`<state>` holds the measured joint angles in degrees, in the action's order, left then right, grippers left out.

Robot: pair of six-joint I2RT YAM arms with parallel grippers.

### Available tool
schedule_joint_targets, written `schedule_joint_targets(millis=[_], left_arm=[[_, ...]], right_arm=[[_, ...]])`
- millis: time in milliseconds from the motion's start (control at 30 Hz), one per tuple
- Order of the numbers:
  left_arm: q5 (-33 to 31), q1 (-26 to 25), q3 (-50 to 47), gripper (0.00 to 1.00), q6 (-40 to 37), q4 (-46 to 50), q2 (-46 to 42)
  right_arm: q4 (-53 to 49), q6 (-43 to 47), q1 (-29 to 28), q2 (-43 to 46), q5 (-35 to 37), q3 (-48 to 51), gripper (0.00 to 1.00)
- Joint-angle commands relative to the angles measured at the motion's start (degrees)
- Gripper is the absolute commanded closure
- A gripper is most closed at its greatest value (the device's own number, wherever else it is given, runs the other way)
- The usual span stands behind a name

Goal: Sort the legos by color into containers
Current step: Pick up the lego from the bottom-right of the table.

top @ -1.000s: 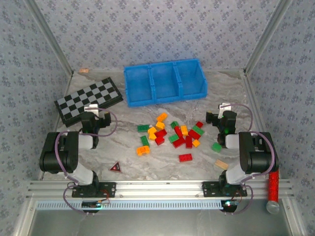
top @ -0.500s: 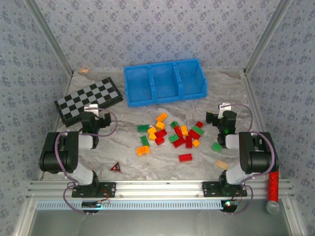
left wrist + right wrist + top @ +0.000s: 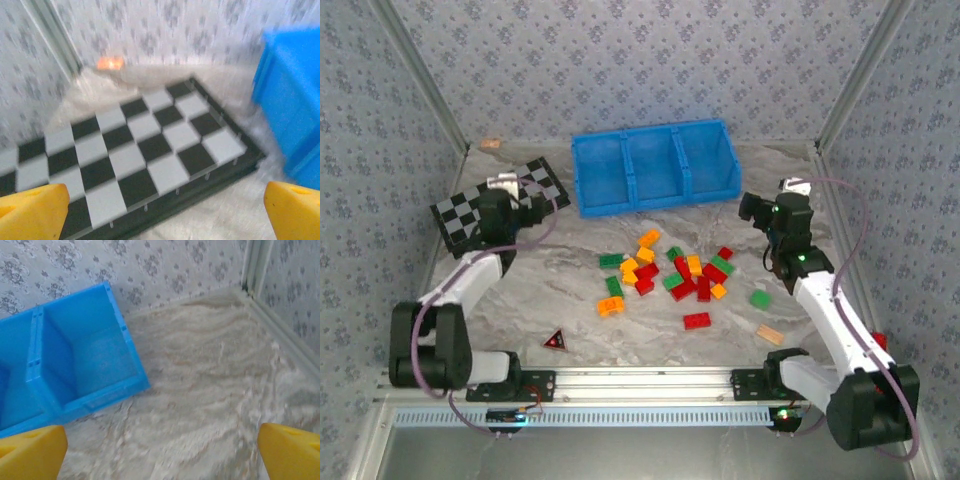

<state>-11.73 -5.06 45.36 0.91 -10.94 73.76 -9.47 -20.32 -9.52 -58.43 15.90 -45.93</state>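
Top external view: left hand (image 3: 527, 203) is wide open, holding nothing, over the checkered board (image 3: 457, 216) in the upper left. Right hand (image 3: 757, 208) is spread open too, also holding nothing, hanging over bare counter (image 3: 570, 255) just off the right end of the blue tray (image 3: 655, 196) at top centre. The legos (image 3: 670, 275), red, green and yellow-orange, lie loose on the counter mid-frame, below the tray and well apart from both hands.

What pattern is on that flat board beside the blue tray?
Black and white checks; the board shows best in the left wrist view.
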Motion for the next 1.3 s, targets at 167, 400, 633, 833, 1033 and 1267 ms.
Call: schedule_joint_targets(millis=[167, 400, 633, 833, 1033, 1267], left_arm=[[3.2, -2.3, 17.7, 0.01, -1.0, 36.7, -7.9], [7.7, -7.7, 24.1, 0.03, -3.5, 49.2, -8.2], [6.8, -15.7, 22.6, 0.03, -2.3, 51.8, -7.8], [4.4, -21.0, 22.7, 0.03, -2.0, 53.1, -6.9], [2.9, -25.2, 24.8, 0.03, -4.9, 58.7, -4.2], [0.5, -30.7, 25.1, 0.03, -3.1, 61.2, -2.8]], right_arm=[[-39.4, -26.3, -2.3, 0.6, -5.3, -4.2, 0.03], [-43.5, -28.0, -2.4, -1.1, -7.2, -1.5, 0.06], [-37.3, -25.8, 1.0, -1.6, -10.8, 6.7, 0.13], [-32.6, -22.5, 4.0, -4.0, -12.5, 9.4, 0.17], [-30.2, -19.4, 6.5, -8.1, -12.9, 9.1, 0.24], [-26.6, -18.0, 8.4, -10.7, -14.5, 11.0, 0.3]])
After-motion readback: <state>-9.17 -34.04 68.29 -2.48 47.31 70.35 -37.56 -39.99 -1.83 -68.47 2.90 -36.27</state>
